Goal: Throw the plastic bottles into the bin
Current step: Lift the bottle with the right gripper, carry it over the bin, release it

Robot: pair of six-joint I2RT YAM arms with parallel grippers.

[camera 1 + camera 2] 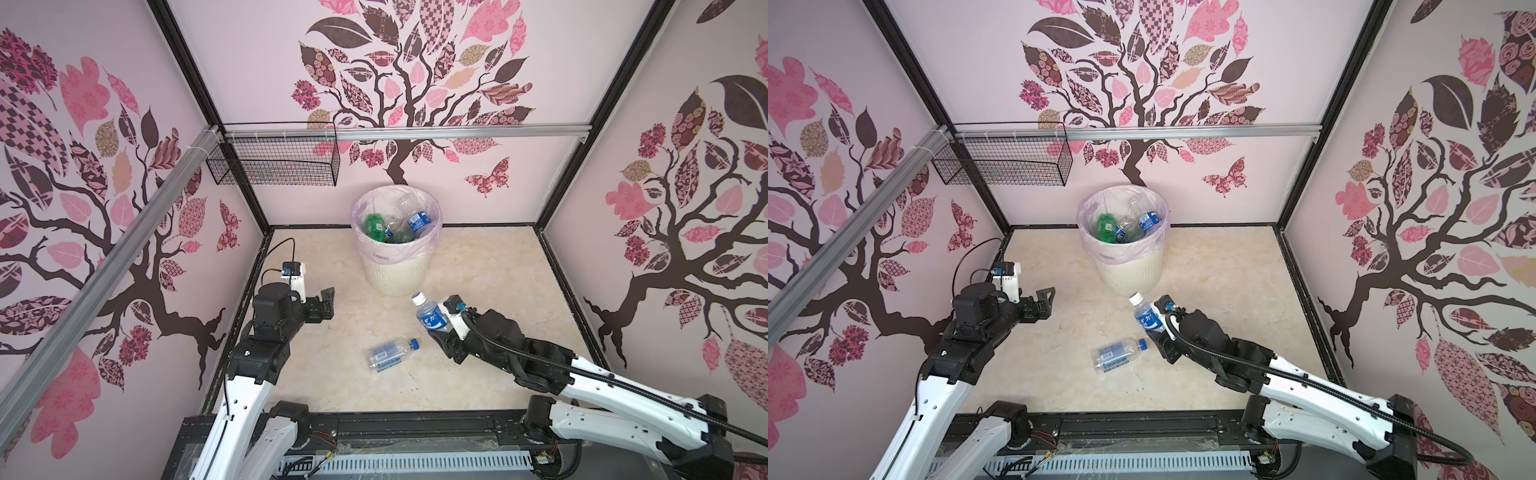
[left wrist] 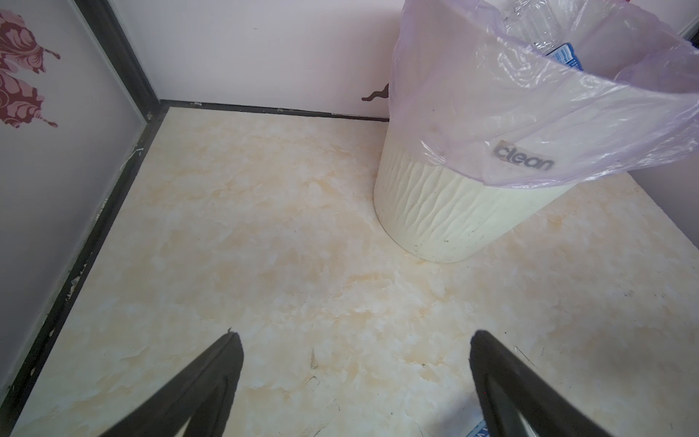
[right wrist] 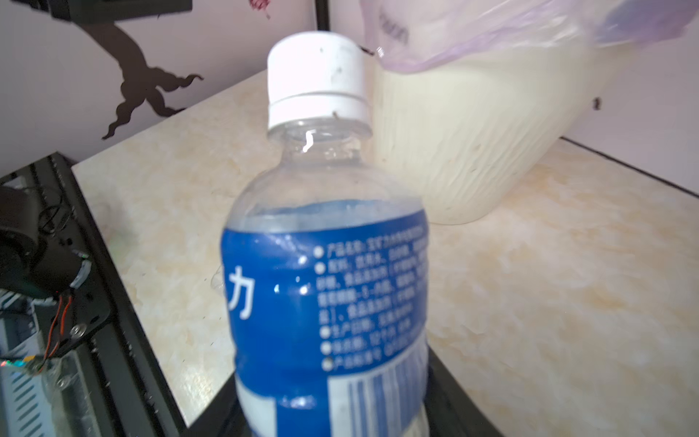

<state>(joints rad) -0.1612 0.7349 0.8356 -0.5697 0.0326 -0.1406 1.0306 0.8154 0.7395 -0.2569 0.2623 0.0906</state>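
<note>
My right gripper [image 1: 441, 332] [image 1: 1159, 332] [image 3: 336, 410] is shut on a clear plastic bottle [image 1: 432, 318] [image 1: 1148, 318] [image 3: 325, 283] with a blue label and a white cap. The cap points toward the bin [image 1: 395, 274] [image 1: 1129, 276] [image 3: 465, 151], just in front of its base. A second clear bottle [image 1: 390, 354] [image 1: 1119, 355] with a blue cap lies on the floor between the arms. Inside the bin lie a green bottle [image 1: 374, 226] and a blue-labelled one [image 1: 417, 220]. My left gripper [image 1: 328, 303] [image 1: 1045, 301] [image 2: 355, 340] hangs open and empty, left of the bin [image 2: 454, 212].
A black wire mesh basket [image 1: 274, 162] [image 1: 1005, 164] hangs on the back wall at the left, under an aluminium rail [image 1: 457, 133]. Patterned walls close in the marble-look floor [image 1: 478, 270] on three sides. A black frame edge [image 1: 395, 415] runs along the front.
</note>
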